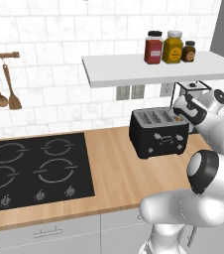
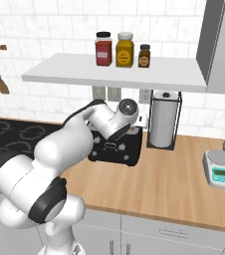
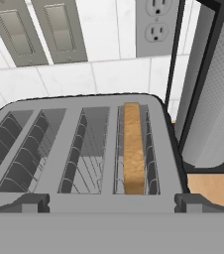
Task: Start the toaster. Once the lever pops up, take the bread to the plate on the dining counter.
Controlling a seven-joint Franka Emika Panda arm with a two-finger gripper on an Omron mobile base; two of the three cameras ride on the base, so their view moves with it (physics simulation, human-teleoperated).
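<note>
Sitting on a wooden counter [image 1: 109, 163] below a white shelf [image 1: 134, 69], the toaster [image 1: 158, 131]

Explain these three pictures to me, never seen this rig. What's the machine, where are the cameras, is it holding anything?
It is a white robot arm on a driving base, in a rendered kitchen. Two pictures come from cameras on the base, behind the arm to its left and right. The third comes from a camera on the hand, looking along the jaws.

On the wooden counter sits a black toaster with a silver slotted top. The hand view looks down into its four slots: one slice of bread stands in the rightmost slot, the others are empty. Beside the toaster stands a paper towel roll in a black frame; a kitchen scale lies further right, a black cooktop to the left. Three jars stand on the shelf above.

The jaws stand open, above the toaster, and hold nothing.
</note>
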